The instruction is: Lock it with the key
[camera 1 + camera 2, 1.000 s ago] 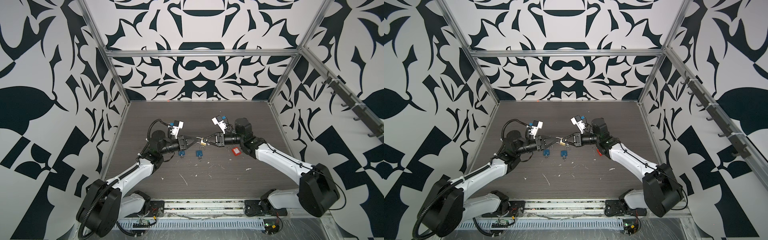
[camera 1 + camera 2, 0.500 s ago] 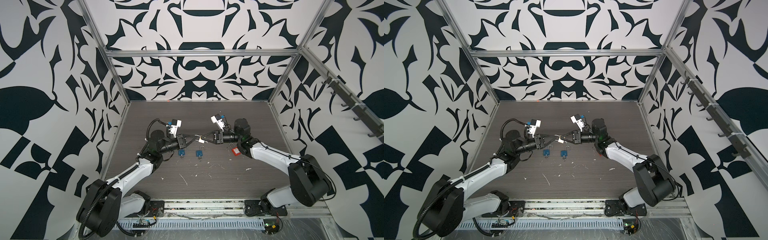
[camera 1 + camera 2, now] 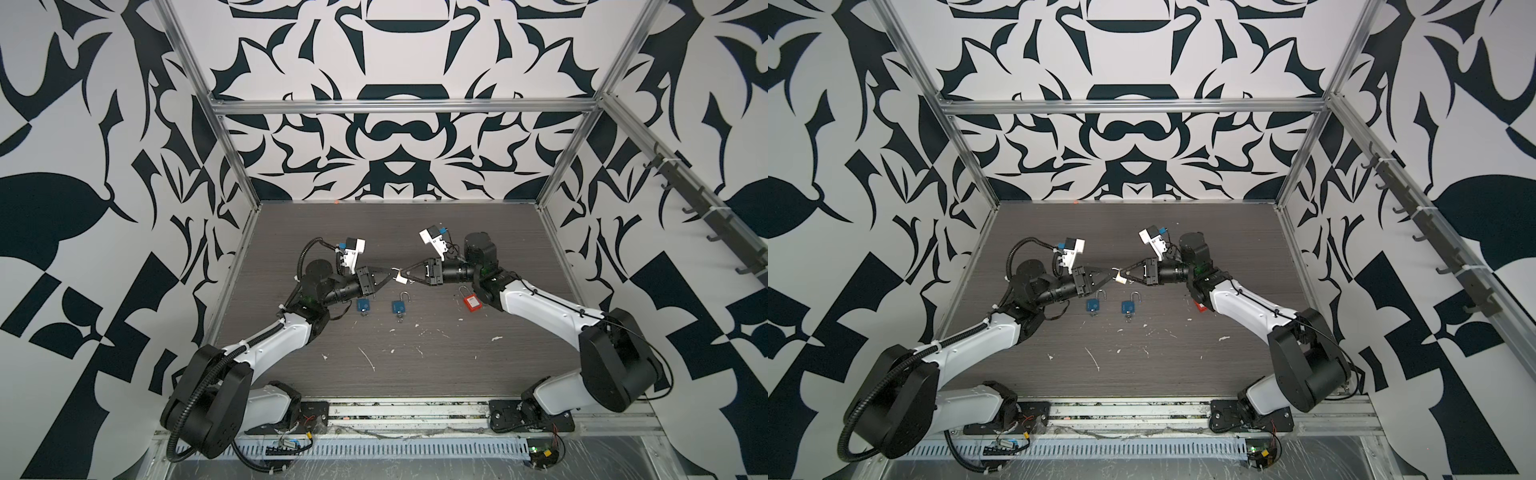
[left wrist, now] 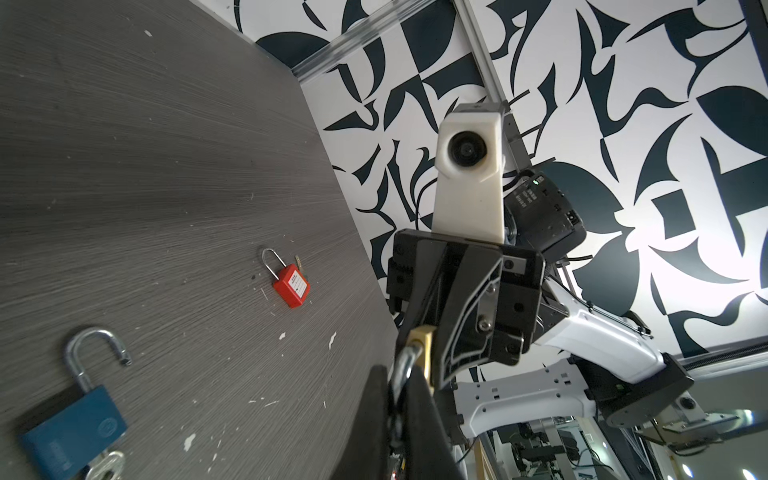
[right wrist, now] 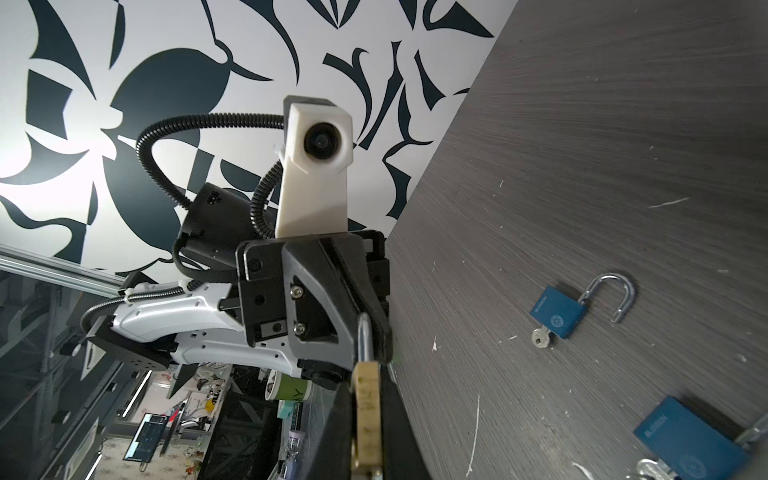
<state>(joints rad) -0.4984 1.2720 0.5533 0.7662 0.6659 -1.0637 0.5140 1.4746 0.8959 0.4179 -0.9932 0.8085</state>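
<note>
Risk: out-of-step pulling by the left tool (image 3: 387,277) and right tool (image 3: 406,274) could wrench the brass padlock (image 4: 423,347) loose and drop it; a key is visible in it.
Surface (image 3: 415,232): 1, carrying 3 padlocks.
Tools: 2, left clenched on the shackle, right on the brass body, lock held aloft between them.
Blue padlocks (image 3: 398,306): 2, shackles open, keys (image 5: 540,340) inserted.
Red padlock (image 3: 473,303): 1.
</note>
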